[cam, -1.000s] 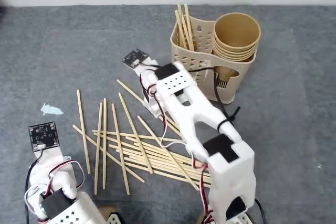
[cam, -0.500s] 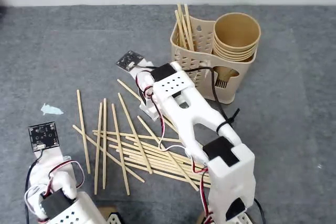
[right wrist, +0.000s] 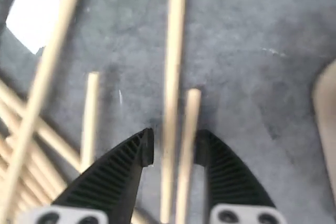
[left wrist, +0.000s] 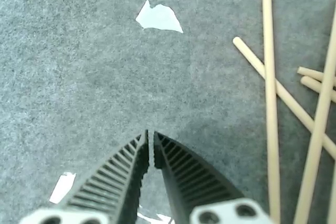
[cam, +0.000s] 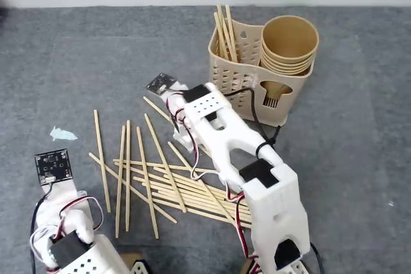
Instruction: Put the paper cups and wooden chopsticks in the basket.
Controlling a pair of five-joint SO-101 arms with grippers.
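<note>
High view: basket (cam: 247,88) is upright at the far side of the grey table (cam: 77,49). Right compartment holds a nested stack of cups (cam: 290,46). Left compartment holds a few stowed chopsticks (cam: 225,30), standing on end and leaning. Loose chopsticks (cam: 160,171) lie crossed on the table in front of the basket, between the two arms. Right arm (cam: 221,126) stretches over that pile, wrist above the pile's far edge, near the basket's foot. Left arm (cam: 64,242) is at the near left corner, well apart from the basket.

Right wrist view gives the finger detail that the arm body covers from above. Right gripper (right wrist: 173,145) is low over the table, fingers (right wrist: 123,171) part open. Two loose chopsticks run lengthwise through the gap. One ends just past the tips, the other runs on. They're blurred, so can't tell whether either pad touches wood. More sticks lie beside the gripper.

Left wrist view: left gripper (left wrist: 150,142) is over bare table, fingers (left wrist: 113,177) drawn together to a thin slit with nothing between them. Paper scrap (left wrist: 159,17) lies ahead of the tips. A few loose chopsticks lie off to one side, clear of the gripper.
</note>
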